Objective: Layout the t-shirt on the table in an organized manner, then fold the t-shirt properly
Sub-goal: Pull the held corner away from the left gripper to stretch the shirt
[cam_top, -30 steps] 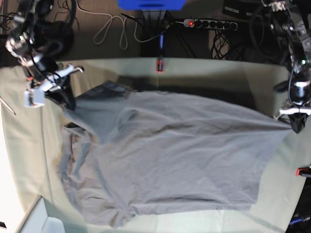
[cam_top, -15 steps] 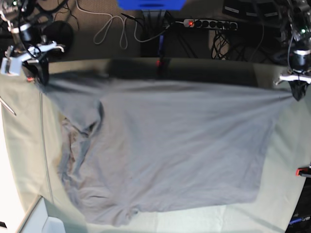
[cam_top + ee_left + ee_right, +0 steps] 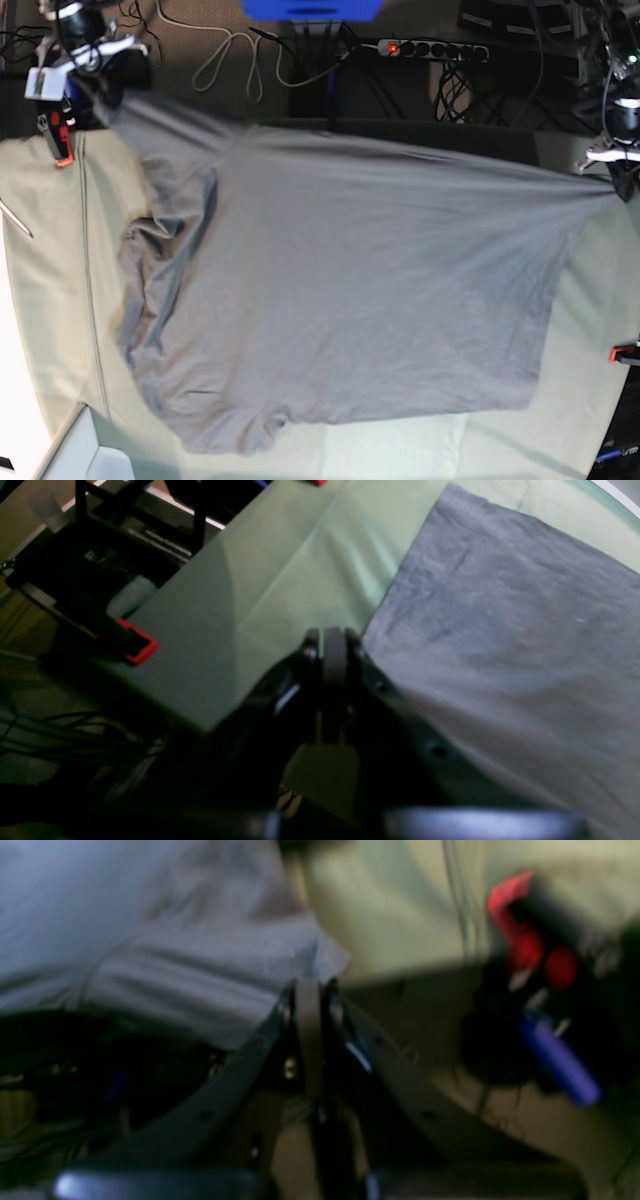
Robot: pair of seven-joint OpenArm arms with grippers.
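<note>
At the far left corner of the table (image 3: 40, 300), the right gripper (image 3: 85, 75) was closed on the shoulder end of the t-shirt (image 3: 340, 300) and held it raised just past the far edge, beside a red-black clamp (image 3: 58, 140). In the right wrist view its jaws stood pressed together with a bunched fold of grey cloth (image 3: 200, 990) coming out at their tip, although the picture was blurred there. This grip probably served to stretch the garment, because the cloth ran tight from it across the whole far edge. The t-shirt itself covered most of the middle of the table, its near part lying flat on the pale green cover, its far edge lifted, and the sleeve near the left side was crumpled and folded over the body. At the far right corner, the left gripper (image 3: 612, 165) was closed too and pinched the hem corner, so that the cloth pulled into a point toward it. In the left wrist view the jaws (image 3: 334, 645) met with no gap at the shirt's edge, over the green cover. Both arms reached out wide and high at opposite ends, which I judged to be a spreading pose before laying the shirt down flat.
</note>
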